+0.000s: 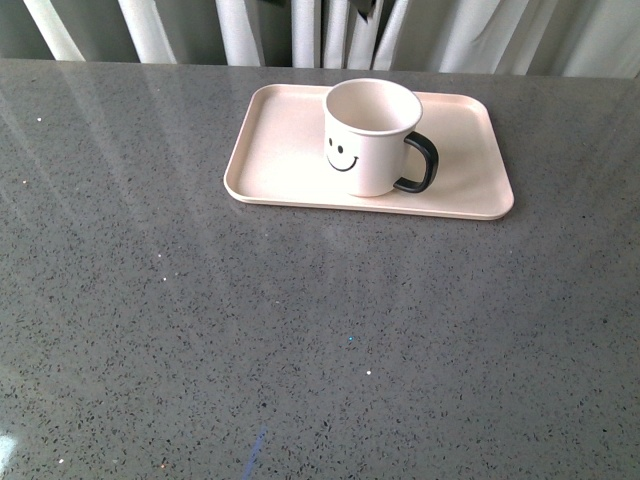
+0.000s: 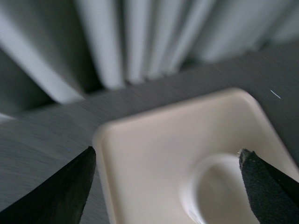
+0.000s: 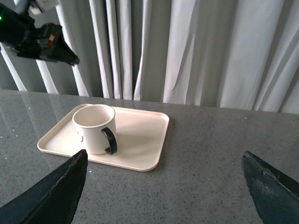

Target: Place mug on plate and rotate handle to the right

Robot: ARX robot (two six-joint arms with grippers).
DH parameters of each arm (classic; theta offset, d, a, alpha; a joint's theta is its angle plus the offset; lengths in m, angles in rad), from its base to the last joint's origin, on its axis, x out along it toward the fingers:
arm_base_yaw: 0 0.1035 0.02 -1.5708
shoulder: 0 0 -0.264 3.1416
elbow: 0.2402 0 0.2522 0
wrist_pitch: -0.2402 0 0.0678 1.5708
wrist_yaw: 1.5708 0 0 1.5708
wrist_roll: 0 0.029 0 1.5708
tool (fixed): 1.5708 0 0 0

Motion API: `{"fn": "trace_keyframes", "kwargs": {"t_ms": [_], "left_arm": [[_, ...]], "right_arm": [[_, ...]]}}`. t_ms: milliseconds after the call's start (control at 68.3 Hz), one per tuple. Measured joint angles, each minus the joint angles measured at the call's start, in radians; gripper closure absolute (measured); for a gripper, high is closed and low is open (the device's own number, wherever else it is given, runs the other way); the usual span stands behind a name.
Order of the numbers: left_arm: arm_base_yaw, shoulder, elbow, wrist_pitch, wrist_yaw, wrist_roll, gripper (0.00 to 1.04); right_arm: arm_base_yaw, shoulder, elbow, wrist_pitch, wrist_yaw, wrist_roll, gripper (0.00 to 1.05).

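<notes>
A white smiley-face mug [image 1: 372, 140] is standing upright on a pale pink rectangular plate [image 1: 280, 150], at about the plate's middle. The plate is lying flat on a grey speckled stone table [image 1: 300, 340], near the far edge, in front of pale pleated curtains [image 1: 300, 30]. The mug's glossy black handle [image 1: 420, 163] is pointing to the right in the front view, turned slightly toward the robot. The black smiley face is facing front and a little left. The mug is looking empty inside.

My left gripper [image 2: 166, 156] is hanging above the plate, jaws spread wide and holding nothing. Its wrist view is blurred, but two rounded corners of the plate and part of the mug's rim are showing between the two dark fingertips.

My right gripper [image 3: 163, 157] is hovering over bare table, well apart from the plate. Its jaws are also parted wide and gripping nothing, with mug and plate in sight ahead.
</notes>
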Motion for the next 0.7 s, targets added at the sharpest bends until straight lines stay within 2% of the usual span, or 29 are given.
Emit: {"fn": "trace_keyframes", "kwargs": {"t_ms": [15, 44, 103, 146, 205, 454, 703], "left_arm": [[0.002, -0.027, -0.058, 0.106, -0.088, 0.002, 0.18], [0.007, -0.070, -0.150, 0.261, -0.195, 0.001, 0.24], [0.026, -0.159, -0.347, 0.566, -0.346, 0.002, 0.35], [0.051, -0.229, -0.487, 0.746, -0.374, 0.002, 0.43], [0.093, -0.332, -0.679, 0.927, -0.362, 0.001, 0.58], [0.182, -0.544, -1.093, 1.077, -0.270, -0.002, 1.04], [0.250, -0.737, -1.318, 1.108, -0.208, 0.001, 1.03]], "right_arm": [[0.000, 0.000, 0.000, 0.000, 0.000, 0.000, 0.09], [0.000, 0.000, 0.000, 0.000, -0.002, 0.000, 0.09], [0.000, 0.000, 0.000, 0.000, 0.000, 0.000, 0.09], [0.000, 0.000, 0.000, 0.000, 0.000, 0.000, 0.09], [0.000, 0.000, 0.000, 0.000, 0.000, 0.000, 0.09], [0.000, 0.000, 0.000, 0.000, 0.000, 0.000, 0.09], [0.000, 0.000, 0.000, 0.000, 0.000, 0.000, 0.09]]}}
